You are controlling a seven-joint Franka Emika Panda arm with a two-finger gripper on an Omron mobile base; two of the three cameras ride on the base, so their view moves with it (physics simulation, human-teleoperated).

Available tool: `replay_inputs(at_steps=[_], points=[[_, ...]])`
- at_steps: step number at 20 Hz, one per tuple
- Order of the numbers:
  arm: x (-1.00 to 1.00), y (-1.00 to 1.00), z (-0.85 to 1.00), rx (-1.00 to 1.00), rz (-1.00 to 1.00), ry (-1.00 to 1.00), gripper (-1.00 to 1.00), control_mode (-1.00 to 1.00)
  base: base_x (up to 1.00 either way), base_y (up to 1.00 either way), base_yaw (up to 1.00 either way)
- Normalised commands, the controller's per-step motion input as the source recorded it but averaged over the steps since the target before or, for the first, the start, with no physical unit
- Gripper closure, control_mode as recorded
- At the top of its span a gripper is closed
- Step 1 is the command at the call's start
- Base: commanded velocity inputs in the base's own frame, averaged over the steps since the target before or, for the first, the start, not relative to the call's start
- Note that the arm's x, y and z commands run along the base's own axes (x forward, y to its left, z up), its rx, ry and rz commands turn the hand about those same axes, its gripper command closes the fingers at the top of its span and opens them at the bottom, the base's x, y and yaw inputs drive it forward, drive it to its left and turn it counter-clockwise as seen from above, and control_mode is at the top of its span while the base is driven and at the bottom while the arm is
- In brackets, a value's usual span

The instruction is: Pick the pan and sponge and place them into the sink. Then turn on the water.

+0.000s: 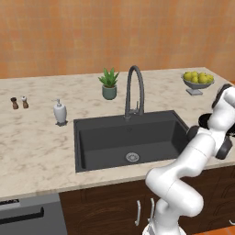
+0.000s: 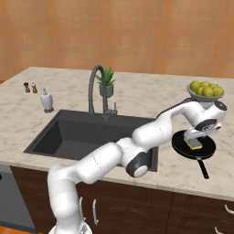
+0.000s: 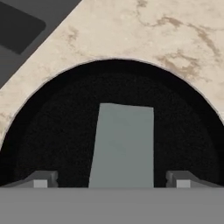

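Right base view has the counter (image 2: 151, 98) with the sink (image 2: 68, 135) set in its middle, dry, faucet (image 2: 97, 89) behind it. Pan (image 2: 194, 147) sits near the counter's front right edge, sponge (image 2: 195, 144) lying inside it. Gripper (image 3: 112, 179) hangs right over the sponge, fingers spread wide, holding nothing.

The light is even and rather bright in all views, with no clear source. Shadows are soft and weak; the sink (image 1: 128, 142) floor is only slightly darker near its walls. No glare, no blur. The pan (image 3: 113, 127) inside looks almost fully black, so its surface detail is perhaps lost.
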Motion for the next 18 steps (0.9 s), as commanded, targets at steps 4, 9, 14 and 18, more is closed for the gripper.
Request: replay_inputs(at_steps=[4,9,14,18], points=[[-0.59,0.0,0.64,0.0,0.0,0.01,-1.0,-1.0,0.0,0.0,0.0],[-1.0,0.03,0.08,-0.01,0.0,0.02,-1.0,-1.0,0.0,0.0,0.0],[-0.88,0.62,0.0,-0.11,-0.07,0.05,-1.0,-1.0,0.0,0.0,0.0],[-0.9,0.82,-0.04,-0.23,-0.09,0.1,-1.0,-1.0,0.0,0.0,0.0]])
